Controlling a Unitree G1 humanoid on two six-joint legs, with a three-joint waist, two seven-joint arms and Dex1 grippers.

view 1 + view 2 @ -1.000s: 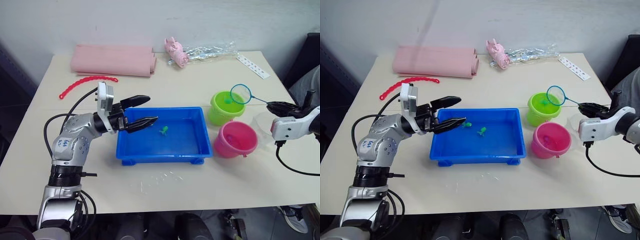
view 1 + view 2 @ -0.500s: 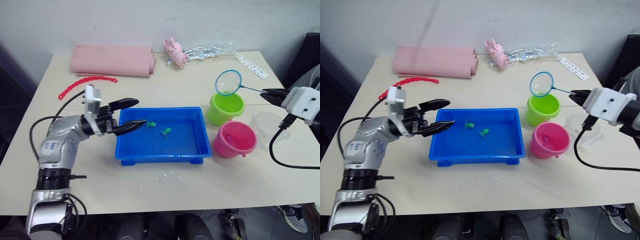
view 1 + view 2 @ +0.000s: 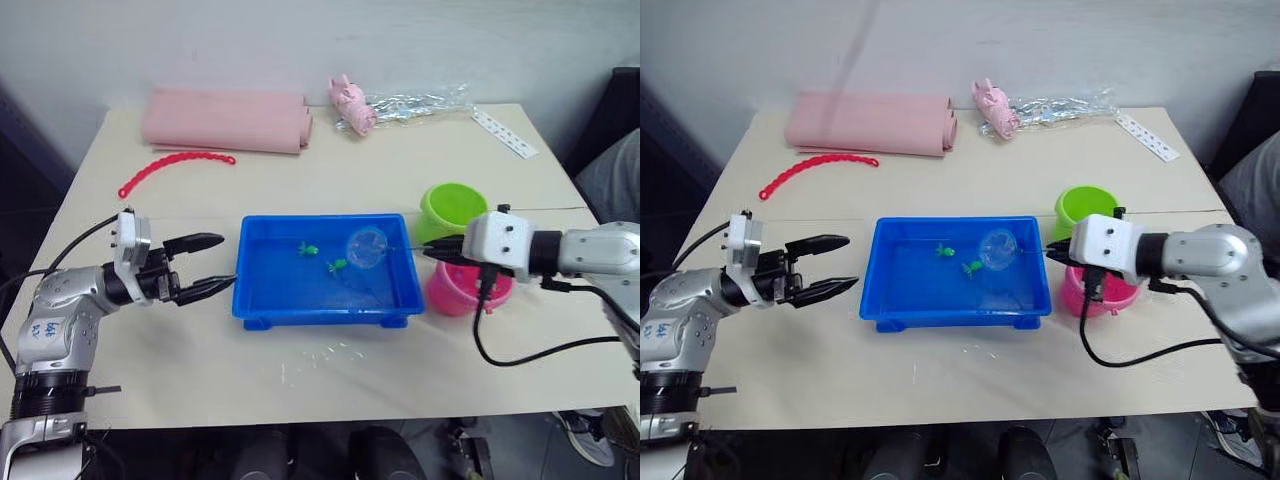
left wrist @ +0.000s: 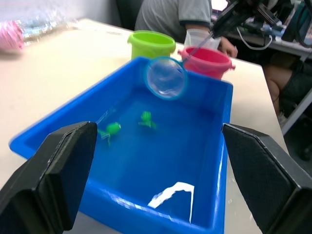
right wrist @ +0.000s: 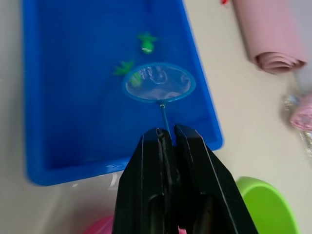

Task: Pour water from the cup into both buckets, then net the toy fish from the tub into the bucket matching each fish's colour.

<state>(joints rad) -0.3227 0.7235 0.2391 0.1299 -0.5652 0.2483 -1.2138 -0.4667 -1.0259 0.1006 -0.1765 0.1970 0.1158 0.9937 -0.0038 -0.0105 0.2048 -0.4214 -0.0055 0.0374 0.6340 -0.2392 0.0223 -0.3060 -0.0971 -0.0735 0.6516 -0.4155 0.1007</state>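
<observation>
Net (image 3: pixel 365 248) work has moved from the buckets to the tub (image 3: pixel 262 303): a second ago the ring hung over the green bucket (image 3: pixel 452 206), half a second ago it was lifted clear above it, and now it sits low over the tub's right half, just beside one of two green fish (image 3: pixel 338 265) — the other fish (image 3: pixel 308 248) lies a little further left. The right claw (image 3: pixel 432 253) is clamped tight on the net's thin handle, reaching across the pink bucket (image 3: pixel 452 290). The left claw (image 3: pixel 207 266), which stood at the tub's left rim a second ago, has pulled back over the counter (image 3: pixel 330 375) and is spread wide, holding nothing. My reading is that one delivery to the green bucket is finished and the next scoop is beginning; both remaining fish look green, so both belong in that same bucket.
</observation>
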